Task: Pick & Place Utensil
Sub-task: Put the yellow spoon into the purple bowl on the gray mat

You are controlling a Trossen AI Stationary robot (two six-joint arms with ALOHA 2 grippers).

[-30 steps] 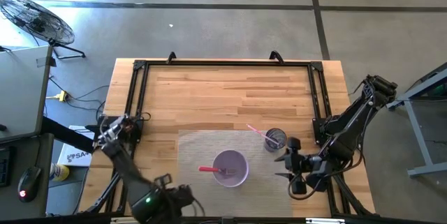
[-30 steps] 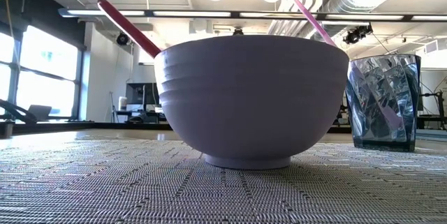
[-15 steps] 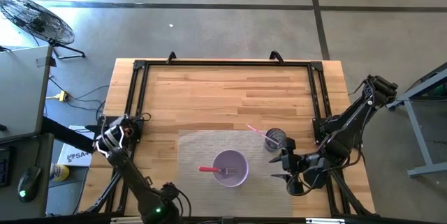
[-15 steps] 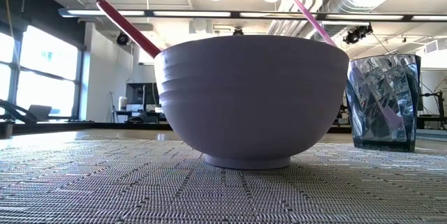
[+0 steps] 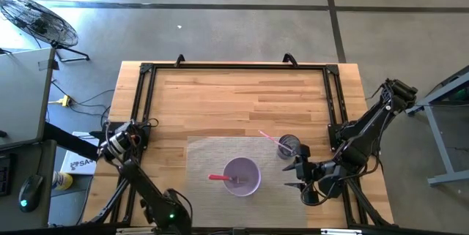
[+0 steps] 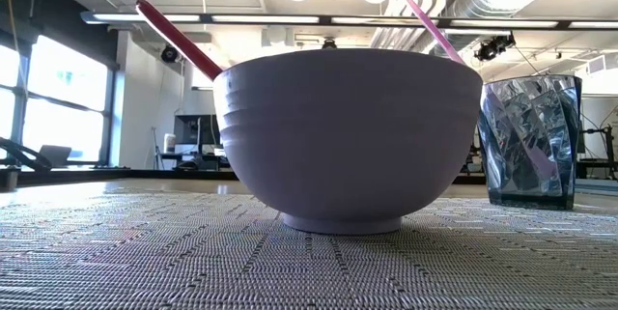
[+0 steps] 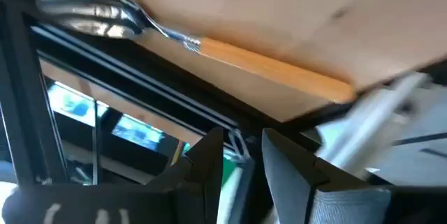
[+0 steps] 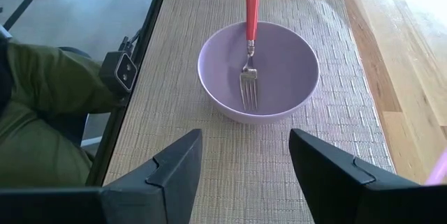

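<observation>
A lilac bowl (image 5: 250, 184) stands on a woven placemat (image 5: 209, 154). Inside it lies a fork (image 8: 249, 77), its red handle (image 6: 179, 38) leaning on the rim. A blue faceted cup (image 5: 289, 147) beside the bowl holds a pink utensil (image 6: 425, 20). My right gripper (image 8: 244, 137) is open, slanting down, to the right of the bowl and pointing at it. My left arm (image 5: 157, 206) reaches down at the table's near left edge. Its gripper (image 7: 243, 140) has a narrow gap and holds nothing. Beyond it lies a wooden-handled spoon (image 7: 188, 39), which the high view does not show.
A black frame rail (image 5: 234, 66) runs around the tabletop. Bare wood (image 5: 234, 99) lies beyond the placemat toward the far edge. In the right wrist view, olive cloth (image 8: 49, 84), perhaps a person's clothing, shows past the rail.
My left arm has swung down toward the table's near edge, and its gripper has dropped toward the tabletop. My right gripper has hardly moved. The bowl, fork and cup have not moved.
</observation>
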